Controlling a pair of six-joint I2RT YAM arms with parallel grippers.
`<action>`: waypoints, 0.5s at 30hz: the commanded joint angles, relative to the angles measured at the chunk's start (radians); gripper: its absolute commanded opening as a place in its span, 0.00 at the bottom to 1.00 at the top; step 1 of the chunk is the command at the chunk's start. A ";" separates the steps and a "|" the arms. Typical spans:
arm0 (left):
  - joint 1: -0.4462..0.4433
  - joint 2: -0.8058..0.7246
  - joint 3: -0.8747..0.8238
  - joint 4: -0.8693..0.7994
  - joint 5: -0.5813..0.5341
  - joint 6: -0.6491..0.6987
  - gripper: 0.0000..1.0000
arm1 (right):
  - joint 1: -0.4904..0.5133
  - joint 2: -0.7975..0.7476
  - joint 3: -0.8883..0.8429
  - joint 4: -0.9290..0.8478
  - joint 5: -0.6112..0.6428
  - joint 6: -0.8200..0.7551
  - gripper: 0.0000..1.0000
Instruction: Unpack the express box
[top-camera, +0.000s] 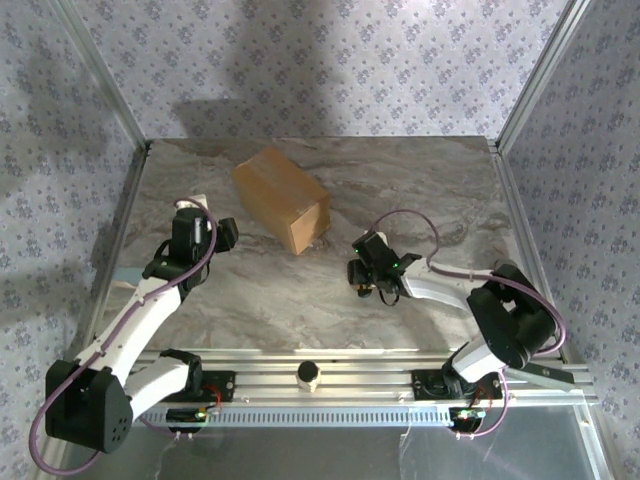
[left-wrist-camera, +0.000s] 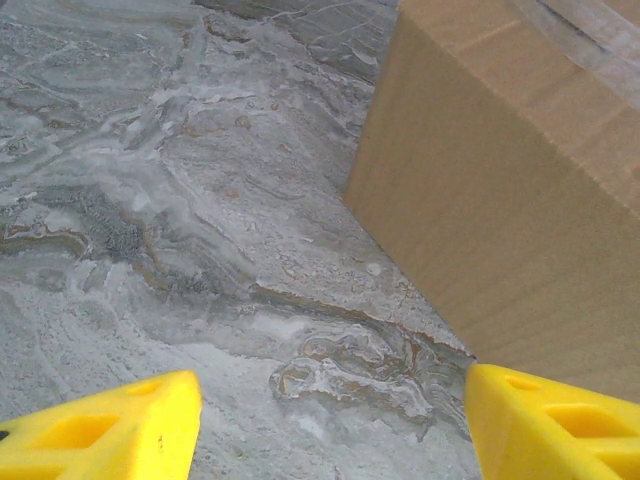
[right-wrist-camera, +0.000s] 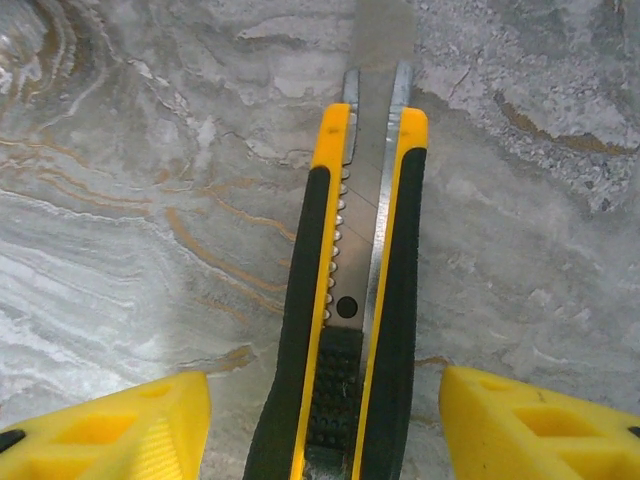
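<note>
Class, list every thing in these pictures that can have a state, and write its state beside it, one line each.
express box: closed, tape on its top, standing on the table.
utility knife: blade out, lying flat on the table, not gripped.
left gripper: open, empty, beside the express box.
right gripper: open, fingers either side of the utility knife, not touching it.

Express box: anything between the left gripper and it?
Nothing visible. Bare table runs from the open left gripper to the express box. The utility knife lies apart to the right, between the right gripper's fingers.
</note>
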 joint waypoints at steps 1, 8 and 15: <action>-0.007 -0.028 0.036 -0.019 0.005 -0.007 0.70 | 0.007 0.030 0.037 -0.071 0.034 0.039 0.62; -0.007 -0.036 0.040 -0.026 -0.004 -0.010 0.70 | 0.007 0.069 0.058 -0.114 0.035 0.051 0.56; -0.009 -0.019 0.083 -0.070 -0.016 -0.002 0.70 | 0.010 0.105 0.069 -0.118 0.034 0.082 0.54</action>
